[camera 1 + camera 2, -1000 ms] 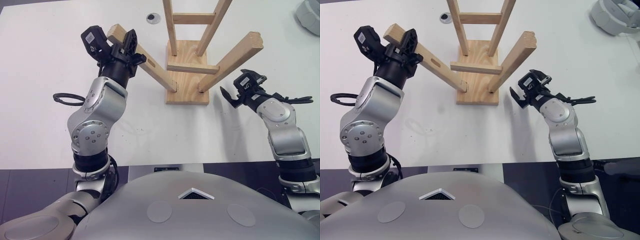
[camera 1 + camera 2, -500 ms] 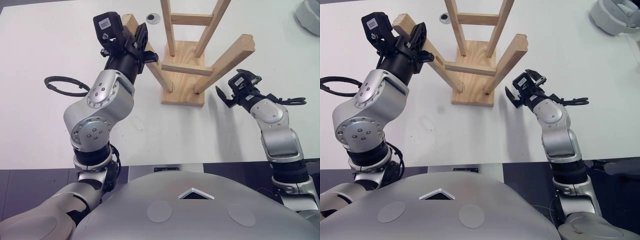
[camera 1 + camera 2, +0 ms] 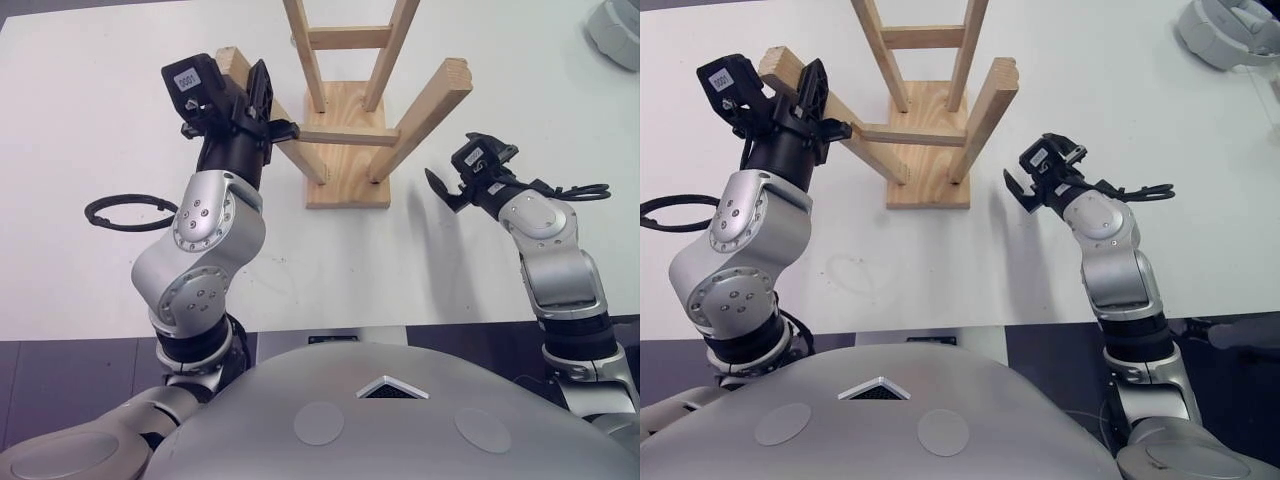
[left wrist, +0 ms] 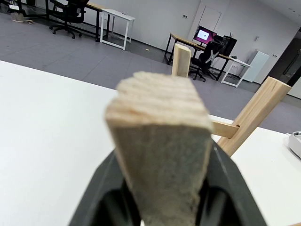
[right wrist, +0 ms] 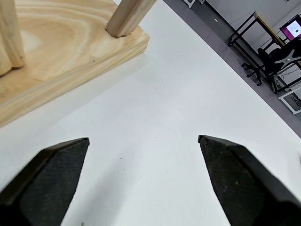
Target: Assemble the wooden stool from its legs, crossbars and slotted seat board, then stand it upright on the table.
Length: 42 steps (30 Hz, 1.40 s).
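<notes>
The white bench (image 3: 300, 270) spreads wide, its near edge running straight across with dark floor below it. Toward the far middle the stool (image 3: 345, 135) rests upside down, its seat board (image 3: 348, 192) lying flat on the surface and the legs (image 3: 425, 115) rising from it. A black ring of cable (image 3: 130, 213) sticks out from the left arm, well to the left of the board, and a pale grey rounded object (image 3: 1230, 30) sits far off to the right, cut by the view's edge

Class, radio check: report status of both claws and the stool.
Left claw shut on stool leg. Right claw open, holding nothing. Stool inverted, seat board on table.
</notes>
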### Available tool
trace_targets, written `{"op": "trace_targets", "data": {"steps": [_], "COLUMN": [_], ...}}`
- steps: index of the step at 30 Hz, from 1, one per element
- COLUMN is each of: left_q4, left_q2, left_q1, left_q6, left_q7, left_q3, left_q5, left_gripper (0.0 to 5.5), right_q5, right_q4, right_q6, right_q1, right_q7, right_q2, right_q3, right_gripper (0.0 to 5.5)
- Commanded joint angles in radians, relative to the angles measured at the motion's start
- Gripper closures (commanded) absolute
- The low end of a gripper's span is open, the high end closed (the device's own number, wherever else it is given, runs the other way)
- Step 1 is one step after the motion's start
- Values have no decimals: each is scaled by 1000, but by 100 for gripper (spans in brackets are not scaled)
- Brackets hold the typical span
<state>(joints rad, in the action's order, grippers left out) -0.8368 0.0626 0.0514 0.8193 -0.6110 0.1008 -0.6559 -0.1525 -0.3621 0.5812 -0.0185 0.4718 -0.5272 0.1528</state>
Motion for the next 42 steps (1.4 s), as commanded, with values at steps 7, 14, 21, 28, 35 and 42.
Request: {"op": "trace_targets", "data": {"steps": [7, 14, 21, 28, 35, 42], "left_q4": [15, -1, 56, 64, 77, 95], "left_q2": [9, 22, 10, -63, -116, -145], "left_q1": [-19, 19, 71, 36, 28, 33], "left_q6": [59, 126, 156, 172, 170, 153], "left_q7": [47, 85, 112, 127, 115, 105], "left_q3": [81, 127, 111, 44, 45, 58], "left_q5": [186, 286, 357, 369, 421, 453], "left_gripper": [447, 447, 447, 446, 446, 446], "right_q5": [4, -1, -11, -58, -6, -151], "right_q4": [8, -3, -32, -226, -413, -299], "right_q6": [4, 19, -2, 121, 334, 271], "right_q1": [53, 66, 79, 301, 681, 779], "right_q7": [26, 16, 10, -242, -241, -98], "right_q2": [-15, 4, 11, 112, 279, 101], "right_q3": [0, 15, 21, -213, 5, 382], "right_gripper": [117, 117, 117, 117, 117, 117]}}
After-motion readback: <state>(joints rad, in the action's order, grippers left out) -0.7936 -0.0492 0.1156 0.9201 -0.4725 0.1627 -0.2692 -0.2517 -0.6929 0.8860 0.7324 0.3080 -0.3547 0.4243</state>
